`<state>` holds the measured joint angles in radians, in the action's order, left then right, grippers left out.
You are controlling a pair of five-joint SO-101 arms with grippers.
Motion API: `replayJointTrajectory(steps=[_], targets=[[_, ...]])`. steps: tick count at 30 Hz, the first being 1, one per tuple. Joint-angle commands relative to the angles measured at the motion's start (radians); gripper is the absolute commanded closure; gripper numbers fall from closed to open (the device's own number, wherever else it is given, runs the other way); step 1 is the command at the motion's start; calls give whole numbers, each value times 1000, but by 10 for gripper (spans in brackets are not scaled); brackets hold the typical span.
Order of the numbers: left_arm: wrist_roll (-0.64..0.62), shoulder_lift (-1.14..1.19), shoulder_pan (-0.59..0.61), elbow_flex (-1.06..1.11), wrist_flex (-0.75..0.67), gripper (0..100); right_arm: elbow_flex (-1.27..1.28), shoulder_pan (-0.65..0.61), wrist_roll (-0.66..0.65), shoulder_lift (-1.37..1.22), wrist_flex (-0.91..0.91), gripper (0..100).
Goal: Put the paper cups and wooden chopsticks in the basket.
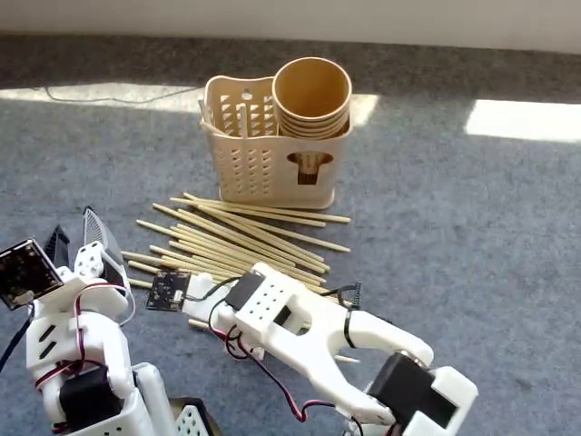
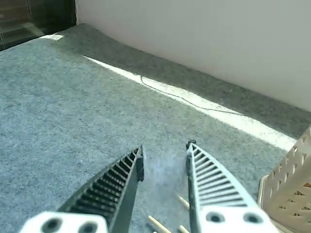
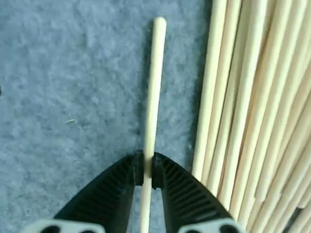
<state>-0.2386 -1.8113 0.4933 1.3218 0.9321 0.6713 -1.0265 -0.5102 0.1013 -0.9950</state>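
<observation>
A cream plastic basket [image 1: 259,154] stands upright on the grey carpet, with a stack of paper cups [image 1: 311,95] in its right compartment. Several wooden chopsticks [image 1: 245,238] lie fanned out in front of it. My right gripper [image 3: 144,167] is down on the carpet, shut on a single chopstick [image 3: 153,92] that lies apart from the main pile [image 3: 248,107]. In the high view the right arm [image 1: 281,313] stretches over the pile's near edge and hides its fingers. My left gripper [image 2: 164,155] hangs open and empty above the carpet, left of the pile [image 1: 77,238]; a basket corner [image 2: 291,187] shows beyond it.
Grey carpet runs all around, with sunlit patches behind the basket. A thin cable [image 2: 194,102] lies on the carpet near the white wall. Bare carpet lies right of the basket and the pile.
</observation>
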Motion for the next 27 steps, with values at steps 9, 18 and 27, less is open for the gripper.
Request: replayJointTrajectory(steps=[9,18,27], targets=[[-12,18,2,2,-5,856,-24,110,153,357,-220,992],[-12,18,2,5,-2,856,-30,113,422,693,-219,992],[-11,18,2,31,-6,856,-31,143,420,944,-136,992]])
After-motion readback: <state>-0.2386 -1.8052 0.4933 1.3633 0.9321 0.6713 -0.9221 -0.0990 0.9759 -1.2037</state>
